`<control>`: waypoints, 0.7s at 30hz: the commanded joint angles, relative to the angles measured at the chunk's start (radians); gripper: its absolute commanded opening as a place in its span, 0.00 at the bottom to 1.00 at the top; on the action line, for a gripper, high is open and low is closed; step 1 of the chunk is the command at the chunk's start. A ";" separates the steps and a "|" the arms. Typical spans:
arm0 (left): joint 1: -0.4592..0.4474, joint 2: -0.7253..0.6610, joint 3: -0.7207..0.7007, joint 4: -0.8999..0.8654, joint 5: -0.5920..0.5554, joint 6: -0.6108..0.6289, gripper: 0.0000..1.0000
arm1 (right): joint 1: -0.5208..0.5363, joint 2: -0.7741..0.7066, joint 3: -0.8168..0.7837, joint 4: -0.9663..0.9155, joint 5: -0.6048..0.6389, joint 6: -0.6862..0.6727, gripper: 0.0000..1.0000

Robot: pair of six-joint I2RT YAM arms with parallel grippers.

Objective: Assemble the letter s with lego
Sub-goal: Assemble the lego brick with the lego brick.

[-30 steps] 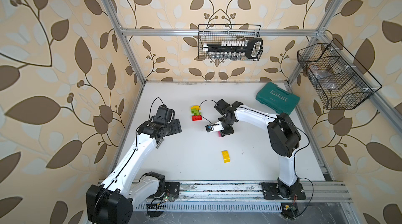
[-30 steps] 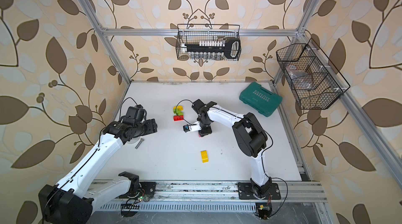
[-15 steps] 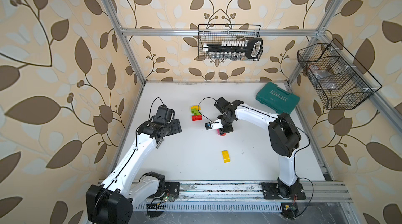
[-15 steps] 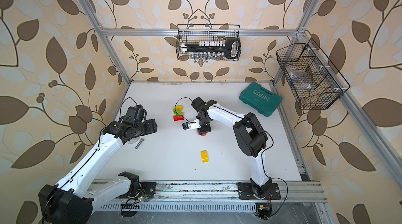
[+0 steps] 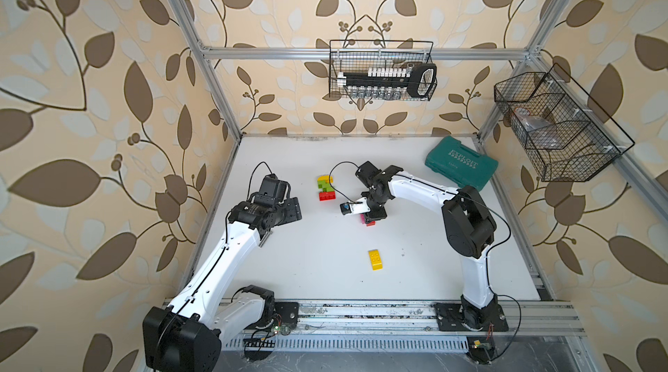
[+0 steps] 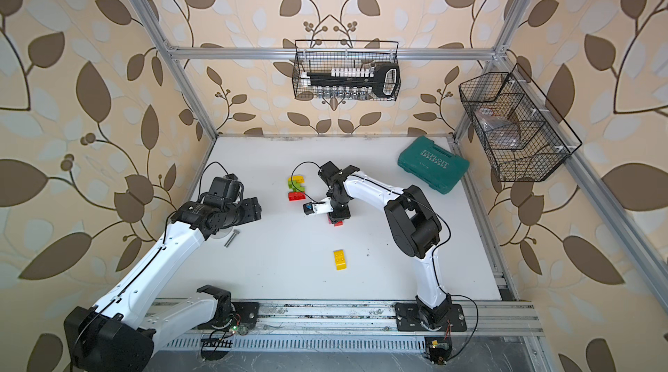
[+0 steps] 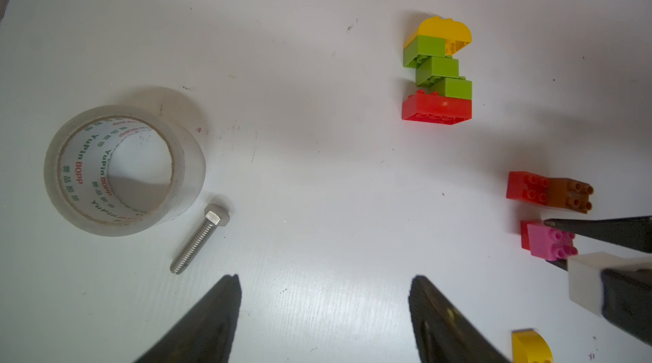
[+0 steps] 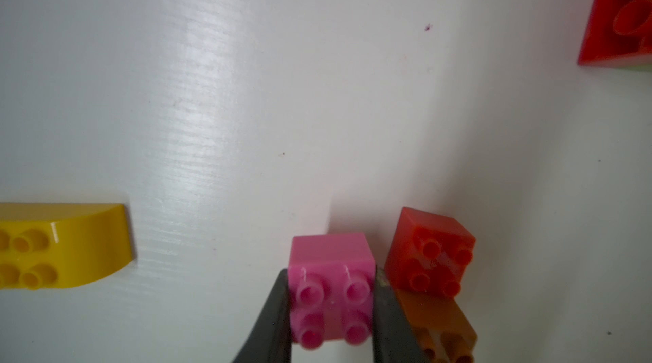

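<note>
My right gripper (image 8: 331, 274) is clamped on a pink brick (image 8: 330, 255) near the middle of both top views, just beside a red brick (image 8: 428, 255) and a brown brick (image 8: 441, 326). My left gripper (image 7: 324, 280) stands apart and empty at centre left. The green, yellow and red stack (image 5: 326, 187) lies just above centre, and a loose yellow brick (image 5: 376, 260) lies below it.
</note>
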 commanded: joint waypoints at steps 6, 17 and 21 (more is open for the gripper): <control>0.012 -0.004 -0.002 -0.009 -0.013 0.022 0.78 | -0.005 0.015 -0.037 0.014 -0.008 0.025 0.10; 0.012 -0.004 -0.003 -0.010 -0.014 0.019 0.78 | -0.003 -0.054 -0.108 0.062 -0.015 0.018 0.09; 0.012 -0.003 -0.002 -0.010 -0.016 0.018 0.78 | -0.004 -0.060 -0.101 0.049 -0.008 0.001 0.09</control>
